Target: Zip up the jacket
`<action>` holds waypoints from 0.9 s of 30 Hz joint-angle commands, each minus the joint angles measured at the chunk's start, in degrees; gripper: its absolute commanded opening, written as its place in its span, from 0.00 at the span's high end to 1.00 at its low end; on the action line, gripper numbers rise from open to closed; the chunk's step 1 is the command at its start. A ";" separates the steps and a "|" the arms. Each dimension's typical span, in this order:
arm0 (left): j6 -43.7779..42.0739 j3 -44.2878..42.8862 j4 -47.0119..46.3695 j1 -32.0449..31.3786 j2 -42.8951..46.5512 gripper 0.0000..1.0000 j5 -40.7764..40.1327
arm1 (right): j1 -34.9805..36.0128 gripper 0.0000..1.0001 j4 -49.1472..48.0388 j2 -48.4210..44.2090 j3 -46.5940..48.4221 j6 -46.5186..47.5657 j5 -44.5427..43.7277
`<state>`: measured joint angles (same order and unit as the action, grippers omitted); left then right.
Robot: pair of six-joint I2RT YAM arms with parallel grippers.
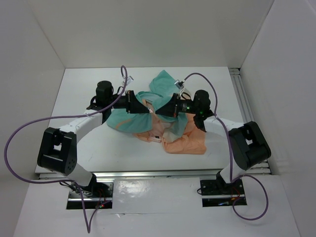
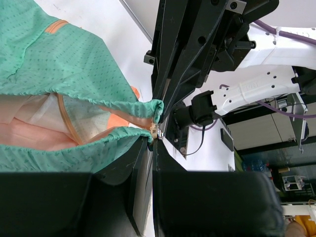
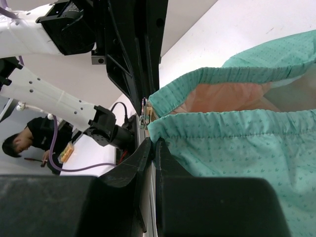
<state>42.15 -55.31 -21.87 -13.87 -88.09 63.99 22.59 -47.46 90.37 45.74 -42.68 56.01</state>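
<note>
The jacket (image 1: 187, 140) lies bunched at the table's middle, teal at the far side and peach at the near side. My left gripper (image 1: 146, 109) and right gripper (image 1: 159, 111) meet tip to tip over its middle. In the left wrist view the left gripper (image 2: 153, 142) is shut on a corner of the teal hem (image 2: 59, 64), with a small metal zipper piece (image 2: 154, 131) at its tips. In the right wrist view the right gripper (image 3: 153, 143) is shut on the other teal hem edge (image 3: 237, 143), beside the zipper slider (image 3: 144, 118). Peach lining shows between the two hems.
White walls close in the table (image 1: 84, 94) at the back and both sides. A metal rail (image 1: 242, 94) runs along the right edge. Purple cables (image 1: 29, 123) loop off both arms. A white tag (image 1: 157, 137) shows on the peach part.
</note>
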 commanded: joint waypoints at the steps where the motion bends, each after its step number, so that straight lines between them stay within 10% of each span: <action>1: -1.46 -0.33 -1.60 -0.28 1.79 1.00 2.02 | -0.18 1.00 -4.66 0.25 1.99 -0.21 1.03; 27: -1.99 -0.33 -2.04 -0.28 1.79 1.00 2.02 | -0.18 1.00 -7.38 1.30 3.04 -2.32 1.56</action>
<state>41.98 -55.33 -21.47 -13.87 -88.09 63.99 22.59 -50.13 91.37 46.30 -44.80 56.80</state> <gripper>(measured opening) 0.193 0.095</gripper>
